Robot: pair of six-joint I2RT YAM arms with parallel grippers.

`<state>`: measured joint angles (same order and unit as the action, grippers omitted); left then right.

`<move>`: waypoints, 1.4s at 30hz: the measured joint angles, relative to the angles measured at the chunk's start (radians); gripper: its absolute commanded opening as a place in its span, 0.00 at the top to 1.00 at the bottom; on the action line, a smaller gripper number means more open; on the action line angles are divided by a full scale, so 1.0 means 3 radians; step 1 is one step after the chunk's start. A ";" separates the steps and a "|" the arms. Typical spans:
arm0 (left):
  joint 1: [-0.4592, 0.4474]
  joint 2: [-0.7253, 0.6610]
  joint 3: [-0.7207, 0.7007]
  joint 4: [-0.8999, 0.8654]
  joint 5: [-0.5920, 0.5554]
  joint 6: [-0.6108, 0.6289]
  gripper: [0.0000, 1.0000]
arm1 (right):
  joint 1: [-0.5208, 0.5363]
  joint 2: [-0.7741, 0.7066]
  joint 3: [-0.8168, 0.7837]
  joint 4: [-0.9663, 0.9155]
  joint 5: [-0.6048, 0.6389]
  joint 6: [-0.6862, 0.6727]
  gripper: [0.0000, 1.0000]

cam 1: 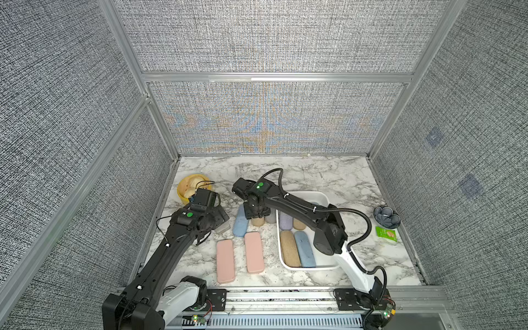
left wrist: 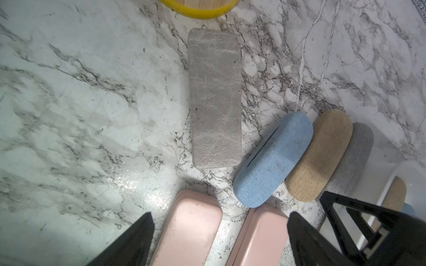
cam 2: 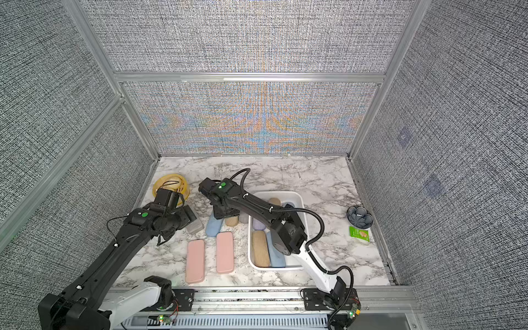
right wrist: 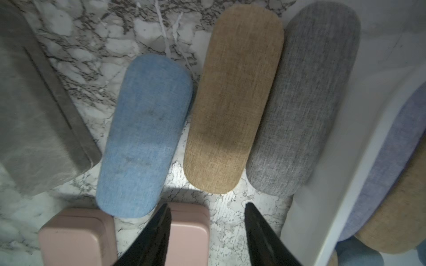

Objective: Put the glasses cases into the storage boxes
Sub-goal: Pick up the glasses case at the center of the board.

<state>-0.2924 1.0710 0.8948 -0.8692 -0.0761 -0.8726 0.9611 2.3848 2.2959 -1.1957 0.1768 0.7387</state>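
Glasses cases [cam 1: 225, 264], nearest pair: two flat pink ones, side by side on the table [cam 1: 357, 185], close to its front edge and outside the box.
Storage box [cam 1: 314, 268]: white, just right of the pink pair; holding at least four cases in tan, light blue and lavender; partly hidden under the right arm.
Left hand [left wrist: 220, 216]: open, fingers spread wide, nothing between them; far ends of the pink pair showing between the fingers, flat grey case [left wrist: 215, 99] just beyond.
Row of three: light blue case [right wrist: 143, 138], tan case [right wrist: 232, 103] and grey rounded case [right wrist: 302, 103], lying lengthwise; tan and grey touching, grey against the box's outer wall.
Right hand [right wrist: 207, 206]: fingers apart, narrower than the left, gripping nothing; poised over the near end of that row, roughly in line with the tan case.
Steamer basket [cam 1: 185, 188]: yellow, far left, no part of the job.
Step in hand: judged an approach for the next pick, likely the tan case by the right hand; six cases not yet boxed.
Next move calls for: descent straddling the tan case across its width, one finger squeezing in on the tight grey side, then a lift and short carry over the rim.
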 measured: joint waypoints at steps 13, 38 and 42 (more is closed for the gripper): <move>0.0050 0.0165 -0.0062 0.0094 0.0083 0.0039 0.09 | -0.0065 0.0298 0.0103 0.0029 -0.0036 -0.0126 0.33; 0.0095 0.0281 0.0003 0.0107 0.0168 0.0089 0.09 | -0.0132 0.0673 0.0422 0.0074 -0.0011 -0.0216 0.23; 0.0095 0.0301 0.0018 0.0094 0.0181 0.0085 0.10 | -0.0154 0.0703 0.0451 0.0079 0.0014 -0.0234 0.35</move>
<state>-0.2638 1.1614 0.9001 -0.8410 -0.0219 -0.8471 0.9150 2.5958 2.4313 -1.1721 0.1810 0.6685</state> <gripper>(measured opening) 0.906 0.713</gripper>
